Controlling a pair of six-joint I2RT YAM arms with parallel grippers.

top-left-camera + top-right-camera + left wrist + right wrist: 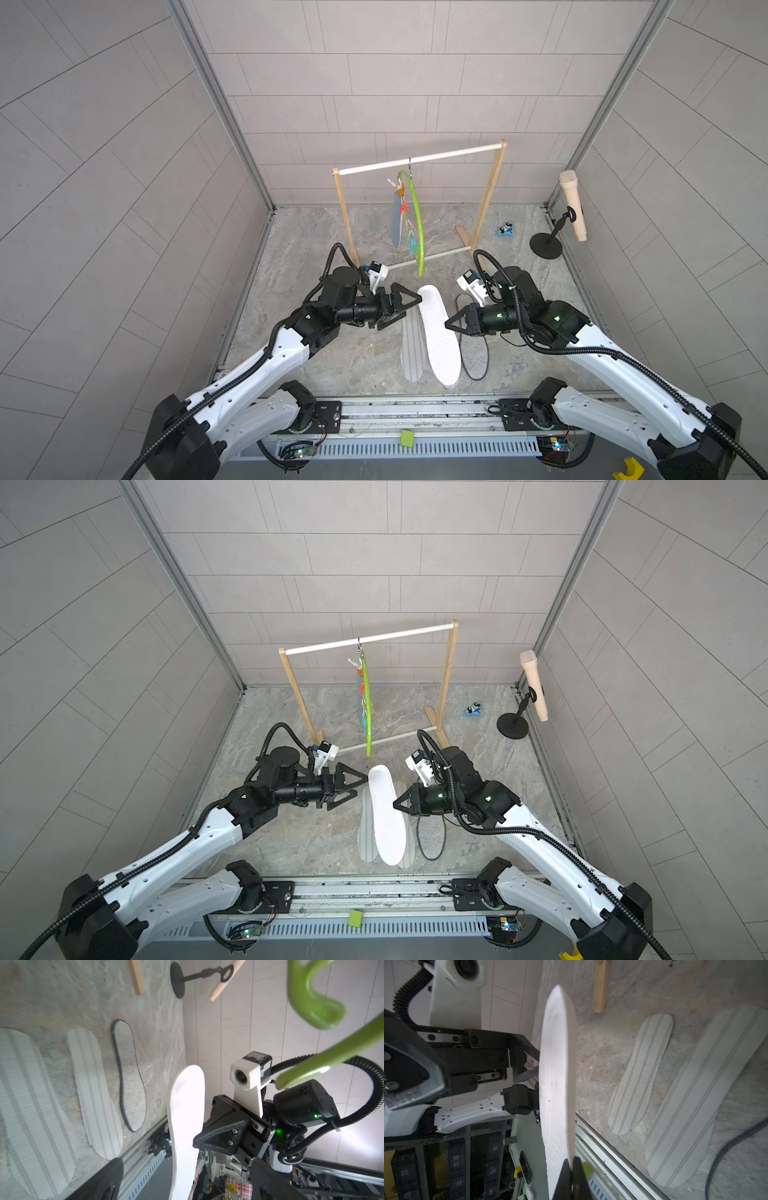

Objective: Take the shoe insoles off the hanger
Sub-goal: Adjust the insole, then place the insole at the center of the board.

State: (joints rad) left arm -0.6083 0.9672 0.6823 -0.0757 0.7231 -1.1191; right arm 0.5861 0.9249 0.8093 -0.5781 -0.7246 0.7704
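Mid-air: right gripper (448,323) clamps the white dotted insole (437,340); left gripper (411,306) gapes wide, empty.
The held insole's long axis runs 12-to-6 above the striped insoles (412,353) on the table (311,357), pinched at its 3 o'clock edge. The blue-grey insole (397,224) hangs from the lime-green hanger (417,216) at 12 o'clock; the free left gripper sits nearer.

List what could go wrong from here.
1. The right hand pinches the white insole only by its edge, so the insole may slip or swing out.
2. The left hand, open, sits close to the lower end of the hanger. Reaching for the blue-grey insole still clipped there may bump the hanger and set it swinging.
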